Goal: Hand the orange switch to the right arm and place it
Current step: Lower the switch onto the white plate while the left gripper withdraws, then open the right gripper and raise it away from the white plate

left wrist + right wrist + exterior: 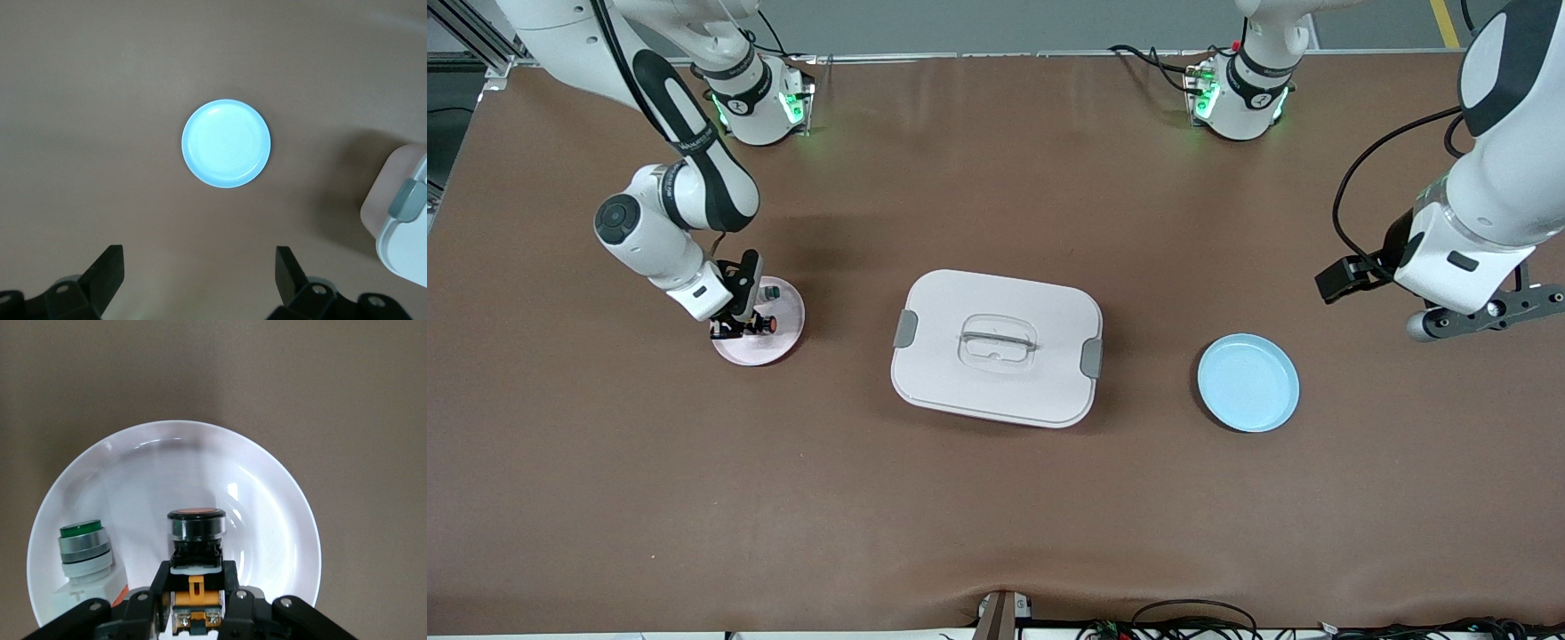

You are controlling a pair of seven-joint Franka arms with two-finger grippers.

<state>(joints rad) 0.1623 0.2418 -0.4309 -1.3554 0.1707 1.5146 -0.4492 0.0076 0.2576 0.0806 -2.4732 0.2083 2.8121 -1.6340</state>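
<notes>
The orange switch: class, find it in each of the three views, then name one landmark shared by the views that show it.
Front view: orange switch held by the right tool over the pink plate.
Left wrist view: not in it.
Right wrist view: low centre, gripped.
Shared landmark: the pink plate.

A lidded box (996,347) sits mid-table (996,533). Toward the right arm's end lies a plate (783,342) carrying a green-tipped switch (83,550); the right hand (193,613) grips the orange switch (195,540) over it. Toward the left arm's end lies a second plate (1248,382), the left hand (200,277) above the table beside it.
</notes>
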